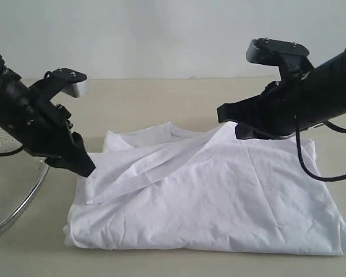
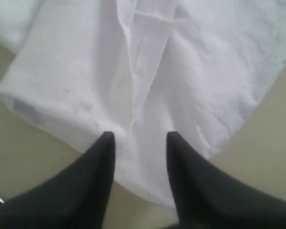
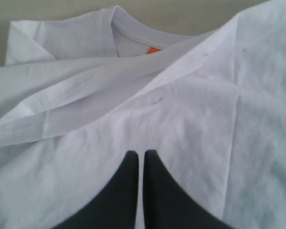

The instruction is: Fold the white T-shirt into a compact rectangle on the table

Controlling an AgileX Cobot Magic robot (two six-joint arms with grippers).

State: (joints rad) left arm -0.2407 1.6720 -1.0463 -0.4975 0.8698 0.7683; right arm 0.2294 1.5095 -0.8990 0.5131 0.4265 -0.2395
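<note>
Shirt: the white T-shirt (image 1: 219, 196) lies spread on the desk (image 1: 161, 98), collar (image 3: 109, 19) toward the far side, plain side up, no lettering showing.
Fold state: a flap (image 1: 155, 164) from one side lies slantwise across the body, its hemmed edge running from near the collar down toward the left edge. The outline is wide but roughly rectangular, so this looks like an early fold, not yet a compact rectangle.
Neck tag: a small orange neck tag (image 3: 154, 49) peeks out just inside the collar, partly covered by the flap.
Left claw: the left claw (image 2: 139, 143) hangs low over the shirt's left edge, fingers apart, with only cloth visible beyond the gap and nothing pinched; a pose that fits letting go or lining up a new pinch.
Right claw: the right claw (image 3: 140, 157) hovers over the shirt's right shoulder area, fingers together, no cloth visibly caught between them.
Bystander: a wire basket (image 1: 11, 213) sits at the desk's left, apart from the shirt.
Risk: the flap's slant may need squaring, or later folds will skew.
</note>
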